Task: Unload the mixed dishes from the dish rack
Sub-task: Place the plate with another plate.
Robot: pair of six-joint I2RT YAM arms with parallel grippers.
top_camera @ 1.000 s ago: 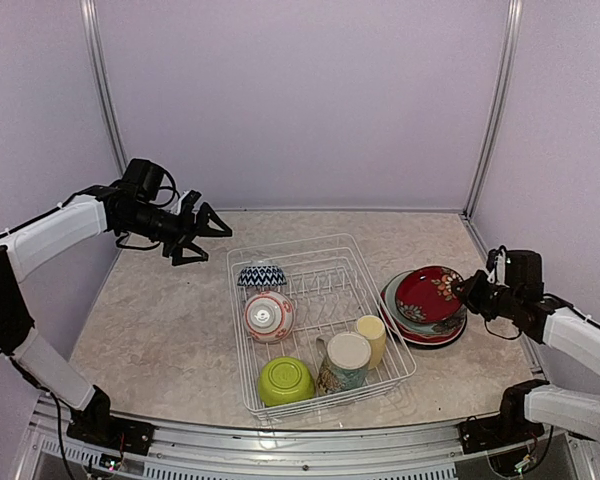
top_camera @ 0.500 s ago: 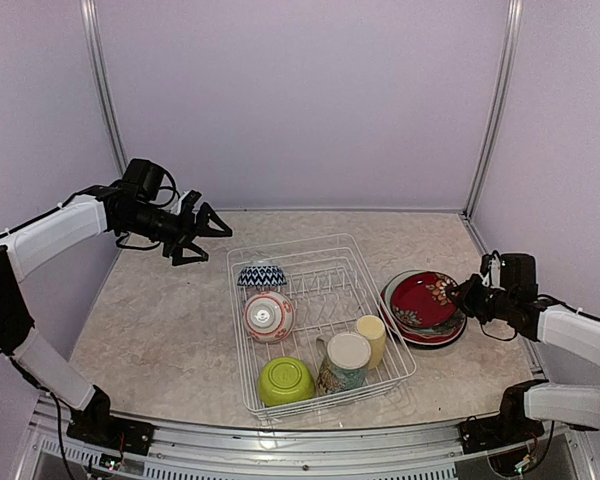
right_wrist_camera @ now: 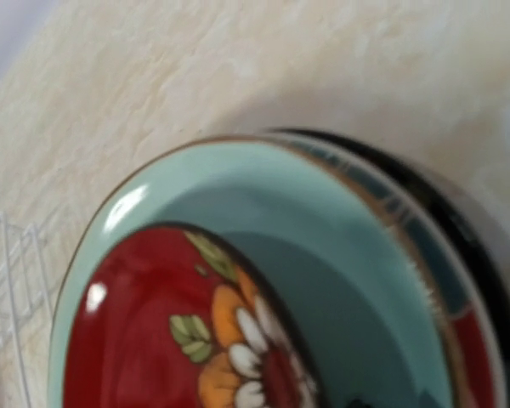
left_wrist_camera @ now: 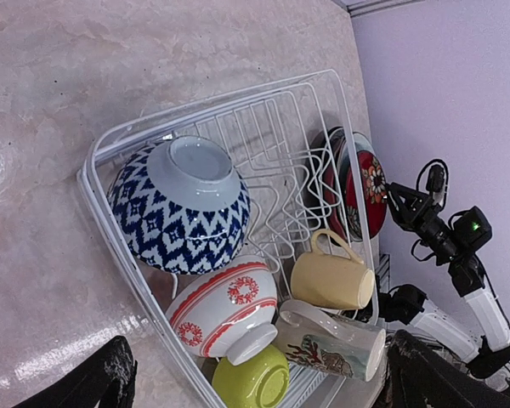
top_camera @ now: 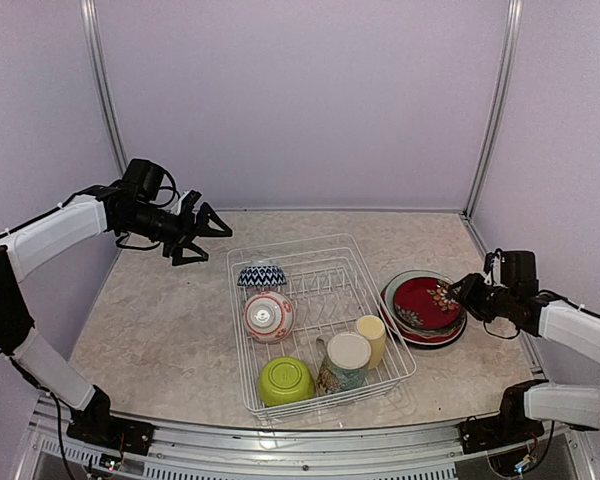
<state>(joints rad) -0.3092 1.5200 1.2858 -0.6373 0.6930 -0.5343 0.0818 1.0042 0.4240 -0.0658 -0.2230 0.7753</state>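
Note:
The white wire dish rack (top_camera: 242, 330) holds a blue zigzag bowl (top_camera: 262, 276), a red-white bowl (top_camera: 268, 316), a lime green bowl (top_camera: 285, 380), a yellow cup (top_camera: 372, 338) and a cream-teal mug (top_camera: 345, 360). My left gripper (top_camera: 208, 232) is open and empty, hovering above the table left of the rack's far corner. My right gripper (top_camera: 463, 290) is opening at the right edge of the red floral plate (top_camera: 423, 300). That plate lies nearly flat on a teal-rimmed plate (right_wrist_camera: 340, 255) and a dark plate (right_wrist_camera: 467, 255). The right fingers are hidden in the right wrist view.
The plate stack stands on the marble table (top_camera: 160, 320) just right of the rack. Purple walls and metal posts (top_camera: 490, 110) close in the back and sides. The left wrist view shows the rack (left_wrist_camera: 110, 212) and its dishes from above.
My right gripper has lowered the red floral plate from a tilt to almost flat on the stack. The left arm has not moved.

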